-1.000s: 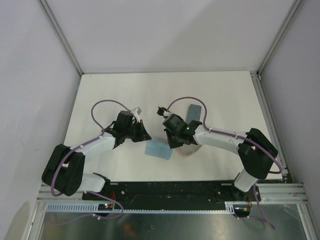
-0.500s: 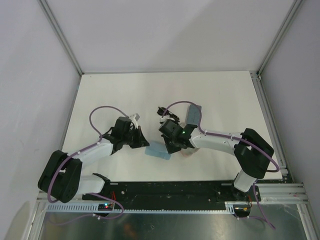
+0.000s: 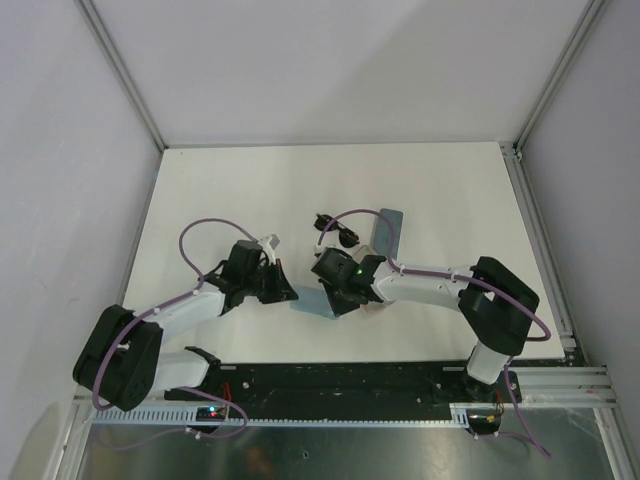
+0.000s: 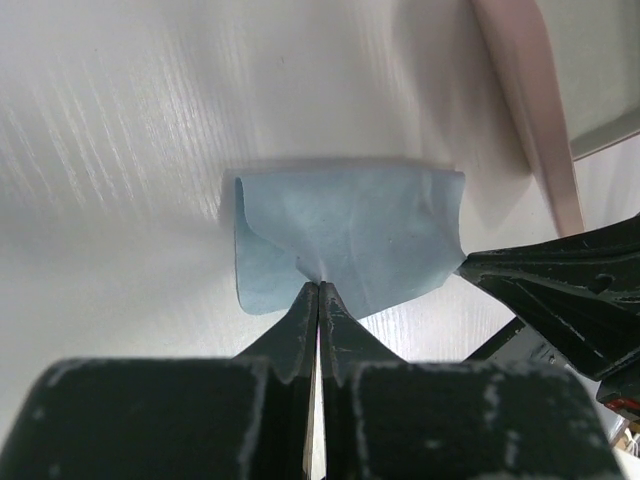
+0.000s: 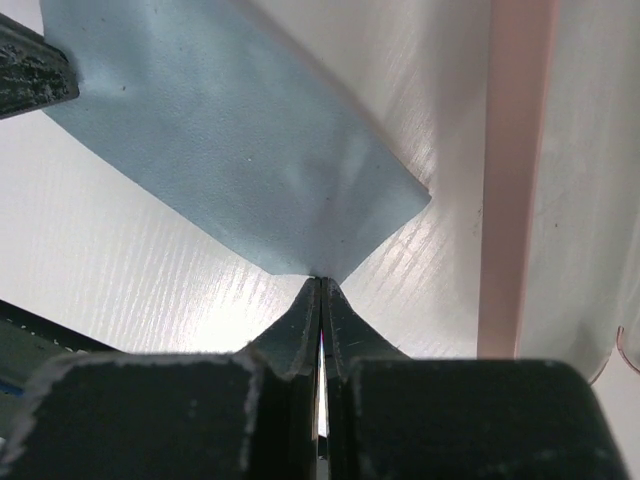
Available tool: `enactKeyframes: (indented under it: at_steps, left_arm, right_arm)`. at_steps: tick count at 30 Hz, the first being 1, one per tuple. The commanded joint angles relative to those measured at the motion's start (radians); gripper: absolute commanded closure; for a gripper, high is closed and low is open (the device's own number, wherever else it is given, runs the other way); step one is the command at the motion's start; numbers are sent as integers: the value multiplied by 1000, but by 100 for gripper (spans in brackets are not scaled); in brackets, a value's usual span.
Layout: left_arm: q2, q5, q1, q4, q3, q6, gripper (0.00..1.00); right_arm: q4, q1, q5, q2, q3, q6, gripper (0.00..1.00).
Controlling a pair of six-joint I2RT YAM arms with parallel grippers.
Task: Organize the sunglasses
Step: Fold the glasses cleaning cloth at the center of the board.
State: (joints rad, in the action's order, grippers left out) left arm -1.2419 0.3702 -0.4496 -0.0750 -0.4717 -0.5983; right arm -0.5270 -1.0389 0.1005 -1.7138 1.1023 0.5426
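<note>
Clamped tight in the left gripper [image 4: 318, 288]: the near edge of a light-blue cloth [image 4: 350, 235], stretched over the white table [image 4: 120, 150]. Pinched the same way in the right gripper [image 5: 320, 280], fingers pressed together: a corner of the same cloth, on the opposite side. Whether lifted or lying flat, impossible to tell. Just past the cloth on the right arm's side, a pink case [image 5: 515, 180]. From above, both grippers nose to nose near the table's front middle. Farther back, beyond the right wrist, the sunglasses [image 3: 335, 228], a dark pair on the table, just left of a blue-grey case [image 3: 386, 232].
</note>
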Motion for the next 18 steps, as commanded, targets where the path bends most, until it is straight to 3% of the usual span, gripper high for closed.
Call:
enactKeyframes:
  at_steps: [1,14,18]
  left_arm:
    - [29,9,-13,10,16,-8,97]
    - [6,5,-21,11,25,-6,96]
    - [6,-1,-24,10,29,-5,91]
  right_arm:
    - [-15,-9,32,-9,17,7,100]
    - [2,-14,31,-30,4,11,100]
    - [6,-16,31,-35,3,12,96]
